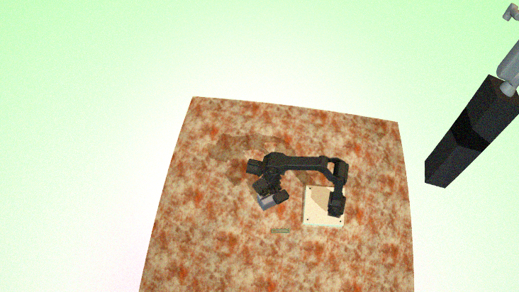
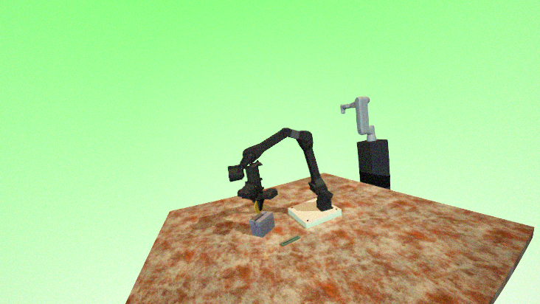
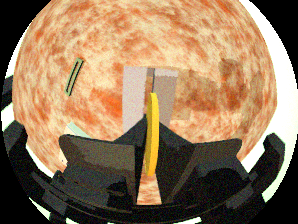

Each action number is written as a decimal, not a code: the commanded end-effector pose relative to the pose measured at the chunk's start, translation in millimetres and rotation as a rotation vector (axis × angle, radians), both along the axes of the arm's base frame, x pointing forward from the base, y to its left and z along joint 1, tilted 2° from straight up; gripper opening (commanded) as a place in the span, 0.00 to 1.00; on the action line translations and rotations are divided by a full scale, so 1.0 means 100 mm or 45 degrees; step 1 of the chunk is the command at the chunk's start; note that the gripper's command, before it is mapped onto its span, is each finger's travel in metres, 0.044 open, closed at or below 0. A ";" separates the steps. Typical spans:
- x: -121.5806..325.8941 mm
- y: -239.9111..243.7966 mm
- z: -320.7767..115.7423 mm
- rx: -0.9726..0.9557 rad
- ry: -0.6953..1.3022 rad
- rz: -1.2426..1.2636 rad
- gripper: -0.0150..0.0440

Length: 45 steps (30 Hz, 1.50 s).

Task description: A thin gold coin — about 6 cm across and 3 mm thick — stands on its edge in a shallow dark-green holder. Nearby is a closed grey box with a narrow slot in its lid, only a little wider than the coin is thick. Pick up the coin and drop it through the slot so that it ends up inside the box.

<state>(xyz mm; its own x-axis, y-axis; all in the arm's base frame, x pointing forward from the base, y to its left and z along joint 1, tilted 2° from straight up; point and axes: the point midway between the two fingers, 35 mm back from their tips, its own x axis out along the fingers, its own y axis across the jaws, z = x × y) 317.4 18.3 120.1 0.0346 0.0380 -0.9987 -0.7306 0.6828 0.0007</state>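
Jaws are clamped tight on the gold coin (image 3: 152, 132), gripping it edge-on! From the wrist, the coin lines up over the dark slot (image 3: 150, 78) in the grey box (image 3: 137, 99); the green holder (image 3: 75, 75) lies off to the left. Up top, the gripper (image 1: 269, 191) covers most of the box (image 1: 266, 201), the holder (image 1: 280, 230) sitting apart on the mottled bench (image 1: 218, 235). Outside now: the coin (image 2: 257, 206) hangs just above the box (image 2: 262, 223), not touching it, with the holder (image 2: 290, 240) near the arm's base plate (image 2: 313, 215).
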 end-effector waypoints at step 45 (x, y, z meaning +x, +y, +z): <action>0.00 -0.01 0.02 0.000 0.002 0.000 0.88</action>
<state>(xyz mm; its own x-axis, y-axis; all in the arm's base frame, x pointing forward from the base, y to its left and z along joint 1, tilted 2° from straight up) 316.6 18.1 116.5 0.0269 0.0381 -0.9989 -0.7301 0.6833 0.0064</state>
